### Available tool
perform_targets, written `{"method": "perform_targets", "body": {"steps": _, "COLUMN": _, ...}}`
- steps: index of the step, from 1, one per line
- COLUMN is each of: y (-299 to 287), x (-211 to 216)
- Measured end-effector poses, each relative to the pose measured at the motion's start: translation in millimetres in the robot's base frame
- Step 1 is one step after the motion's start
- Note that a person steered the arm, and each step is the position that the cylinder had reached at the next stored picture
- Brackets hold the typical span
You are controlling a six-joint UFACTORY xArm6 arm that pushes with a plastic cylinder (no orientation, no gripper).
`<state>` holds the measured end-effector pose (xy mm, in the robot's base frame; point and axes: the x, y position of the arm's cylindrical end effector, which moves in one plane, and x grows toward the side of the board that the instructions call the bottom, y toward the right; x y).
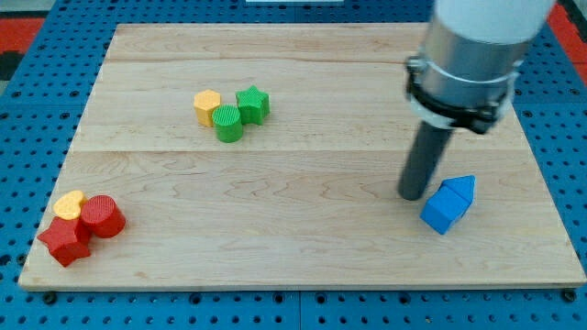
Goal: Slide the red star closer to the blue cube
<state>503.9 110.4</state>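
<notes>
The red star [64,241] lies at the view's bottom left corner of the wooden board, touching a red cylinder [103,216] and a yellow heart-shaped block [69,204]. The blue cube [444,209] sits at the view's right, touching another blue block [461,188] just above and to the right of it. My tip [413,195] rests on the board just left of the blue cube, close to it and far from the red star.
A yellow hexagonal block [207,106], a green cylinder [227,124] and a green star [252,104] cluster at the upper middle left. The wooden board [303,238] lies on a blue perforated surface [27,92].
</notes>
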Motion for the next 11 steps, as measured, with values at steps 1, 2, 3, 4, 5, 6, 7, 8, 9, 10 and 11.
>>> {"method": "perform_targets", "body": {"steps": 1, "y": -88, "x": -40}}
{"method": "perform_targets", "body": {"steps": 2, "y": -211, "x": -39}}
{"method": "perform_targets", "body": {"steps": 3, "y": -327, "x": -33}}
{"method": "perform_targets", "body": {"steps": 4, "y": -406, "x": -16}}
{"method": "perform_targets", "body": {"steps": 5, "y": -415, "x": -9}}
{"method": "perform_targets", "body": {"steps": 6, "y": -415, "x": 58}}
{"method": "perform_targets", "body": {"steps": 7, "y": -414, "x": 101}}
{"method": "perform_targets", "body": {"steps": 8, "y": -408, "x": 106}}
{"method": "perform_targets", "body": {"steps": 9, "y": -404, "x": 85}}
{"method": "perform_targets", "body": {"steps": 10, "y": -380, "x": 81}}
{"method": "perform_targets", "body": {"steps": 11, "y": -372, "x": 77}}
